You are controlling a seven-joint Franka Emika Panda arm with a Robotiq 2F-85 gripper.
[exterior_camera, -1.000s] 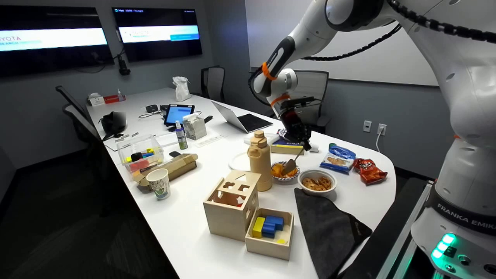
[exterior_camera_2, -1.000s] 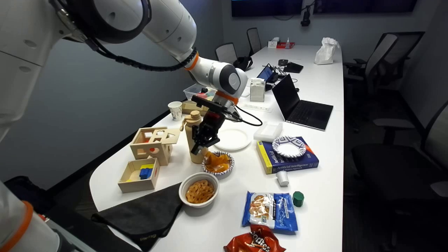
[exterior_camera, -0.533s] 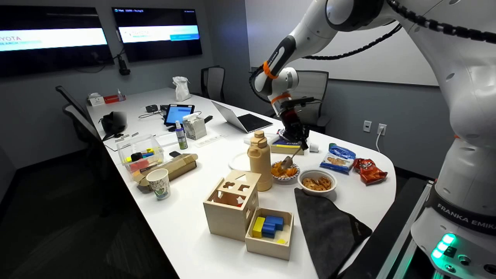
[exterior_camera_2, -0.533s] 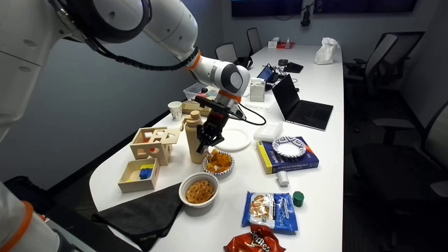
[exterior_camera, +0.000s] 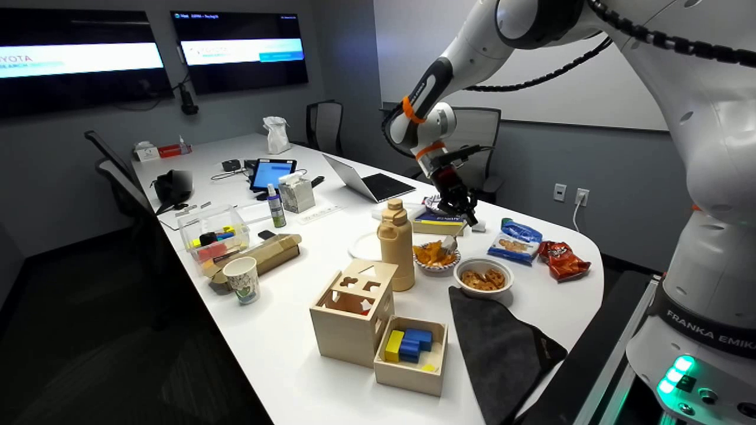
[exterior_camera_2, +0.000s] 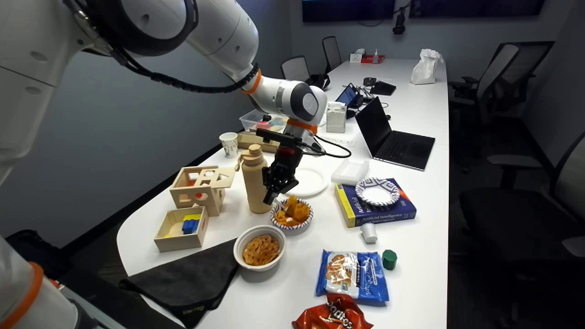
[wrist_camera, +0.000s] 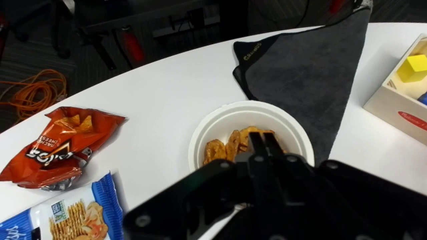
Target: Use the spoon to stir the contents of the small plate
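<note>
Gripper point(wrist_camera: 262, 138) angled down above desk point(exterior_camera_2: 411, 292), fingers nearly together in wrist view, clamped on handle of spoon point(exterior_camera: 449, 243). Spoon slants down; head inside small plate point(exterior_camera_2: 296, 225), at edge of orange chips point(exterior_camera_2: 299, 212). Plate: patterned rim, on desk, just beside tan bottle point(exterior_camera_2: 255, 183), near white bowl point(exterior_camera_2: 238, 252) of pretzels point(exterior_camera_2: 261, 250). Dark cloth point(exterior_camera_2: 192, 274) spread beside bowl. Contact of spoon head with plate bottom: cannot tell.
</note>
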